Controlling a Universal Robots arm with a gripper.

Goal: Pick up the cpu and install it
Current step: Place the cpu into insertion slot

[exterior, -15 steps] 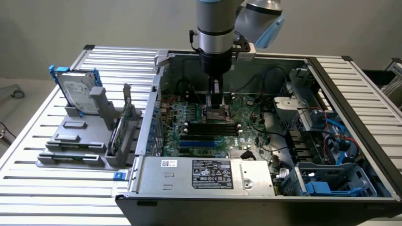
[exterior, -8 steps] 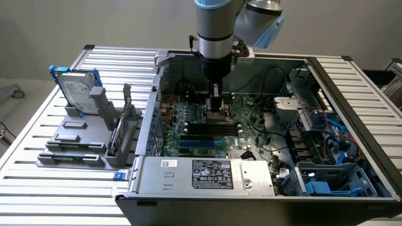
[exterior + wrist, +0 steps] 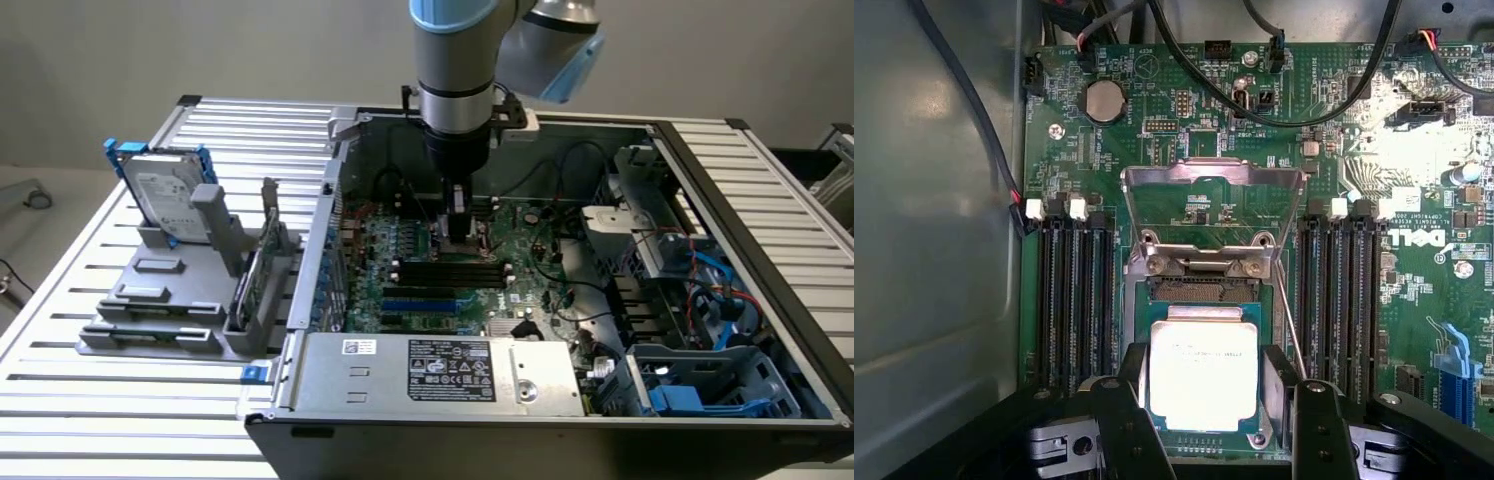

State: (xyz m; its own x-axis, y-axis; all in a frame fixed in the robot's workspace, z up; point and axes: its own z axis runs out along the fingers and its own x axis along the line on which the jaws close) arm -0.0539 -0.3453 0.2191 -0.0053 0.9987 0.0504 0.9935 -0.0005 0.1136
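Observation:
The cpu [image 3: 1204,375], a small square chip with a silver-grey top, sits between my gripper's [image 3: 1208,402] two dark fingers [image 3: 1135,385], which press on its opposite edges. It is directly over the green socket [image 3: 1199,290] on the motherboard; I cannot tell whether it rests in it. The socket's metal load frame [image 3: 1209,178] stands hinged up just beyond it. In the exterior view my gripper [image 3: 458,228] reaches straight down into the open computer case [image 3: 320,200], low over the board's middle.
Black memory slots [image 3: 1079,300] flank the socket on both sides. Black cables [image 3: 1254,95] cross the board past the frame. A power supply [image 3: 441,368] lies at the case front. A silver hard drive [image 3: 167,190] stands in a grey fixture at the exterior view's left.

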